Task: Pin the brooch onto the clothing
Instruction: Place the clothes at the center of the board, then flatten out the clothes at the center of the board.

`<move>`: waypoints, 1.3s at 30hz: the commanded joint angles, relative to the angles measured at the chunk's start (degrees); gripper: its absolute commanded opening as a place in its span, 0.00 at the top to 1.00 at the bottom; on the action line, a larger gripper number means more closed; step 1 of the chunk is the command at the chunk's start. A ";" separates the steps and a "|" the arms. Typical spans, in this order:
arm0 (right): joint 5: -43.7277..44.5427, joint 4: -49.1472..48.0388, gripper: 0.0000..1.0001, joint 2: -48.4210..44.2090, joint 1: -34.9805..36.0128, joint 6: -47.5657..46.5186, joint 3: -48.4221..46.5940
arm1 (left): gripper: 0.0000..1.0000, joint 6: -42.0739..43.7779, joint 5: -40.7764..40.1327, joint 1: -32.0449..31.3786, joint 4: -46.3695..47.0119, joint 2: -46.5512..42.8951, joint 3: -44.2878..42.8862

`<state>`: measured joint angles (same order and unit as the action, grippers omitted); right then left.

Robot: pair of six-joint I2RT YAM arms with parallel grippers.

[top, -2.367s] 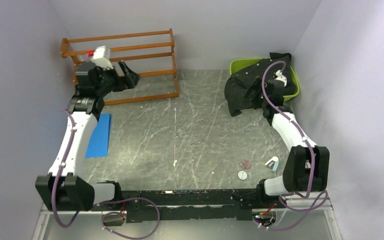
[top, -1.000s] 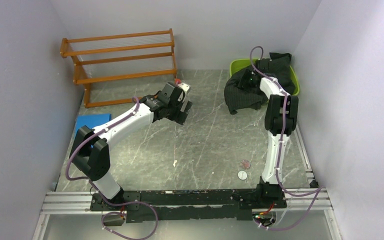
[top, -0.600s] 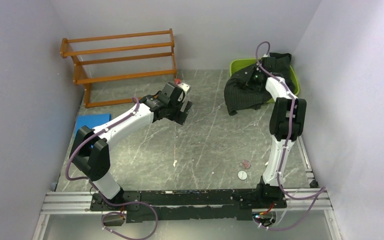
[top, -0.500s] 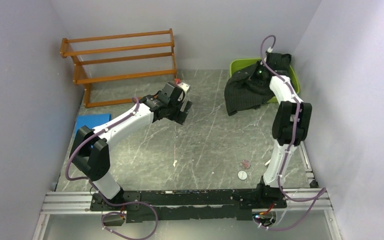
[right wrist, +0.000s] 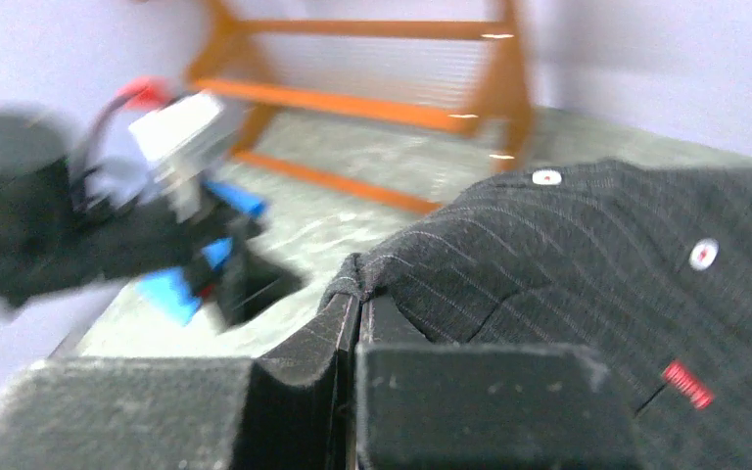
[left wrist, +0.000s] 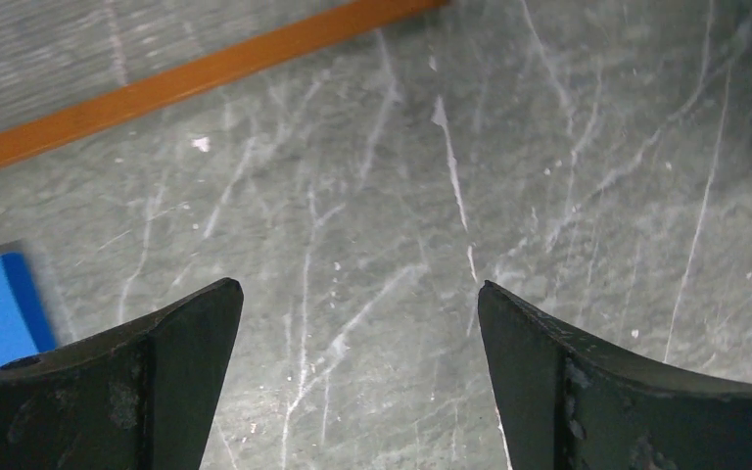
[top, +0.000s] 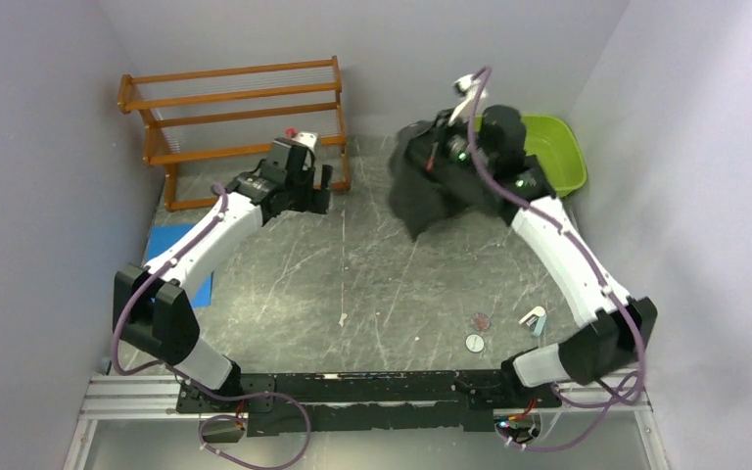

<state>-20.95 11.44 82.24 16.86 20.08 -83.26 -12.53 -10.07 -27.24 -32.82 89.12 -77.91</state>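
Right wrist view: the right jaws are pinched shut on a fold of the clothing point(right wrist: 568, 245), holding it up at one o'clock beside the green tub point(top: 560, 157), presumably to spread it on the worktop point(top: 372, 284). The left jaws gape wide and empty at eleven o'clock.

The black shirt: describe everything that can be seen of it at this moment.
The shirt is black woven cloth with thin pale pinstripes and small white buttons; a small red mark shows on it in the right wrist view. It is bunched and crumpled, hanging from the right gripper, whose jaws are shut on a fold. It is beside the green tub, over the grey table; whether its lower end touches the table cannot be told.
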 commanded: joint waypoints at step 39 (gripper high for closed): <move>1.83 2.07 0.32 5.14 5.02 9.73 28.95 | 0.05 -2.83 3.36 7.73 2.25 -6.02 1.18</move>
<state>-15.55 18.98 88.33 21.45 26.26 -57.82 -16.51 -14.04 -19.38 -32.36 81.28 -76.03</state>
